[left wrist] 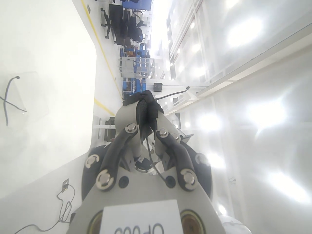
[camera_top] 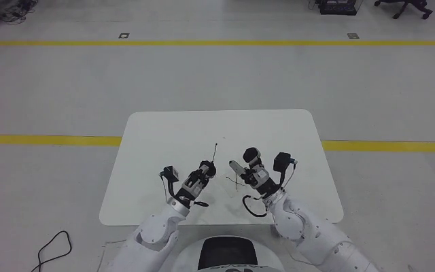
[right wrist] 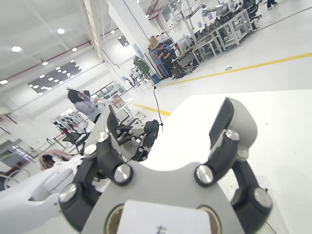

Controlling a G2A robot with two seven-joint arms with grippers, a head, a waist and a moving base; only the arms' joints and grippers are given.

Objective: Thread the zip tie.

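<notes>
A thin black zip tie (camera_top: 214,154) sticks up from my left gripper (camera_top: 203,171), which is shut on its lower part above the near middle of the white table (camera_top: 217,126). In the left wrist view the tie (left wrist: 174,93) runs out past the closed black pads (left wrist: 146,109). My right gripper (camera_top: 239,170) hangs just right of it, open and holding nothing. From the right wrist, its two ribbed fingers (right wrist: 220,120) stand wide apart, and between them are the left gripper (right wrist: 150,131) and the upright tie (right wrist: 157,104), head at the top.
Two more black zip ties (camera_top: 235,180) lie crossed on the table between the grippers, also seen from the left wrist as crossed ties (left wrist: 7,101). The far half of the table has free room. Yellow floor lines (camera_top: 61,140) run beyond the table edges.
</notes>
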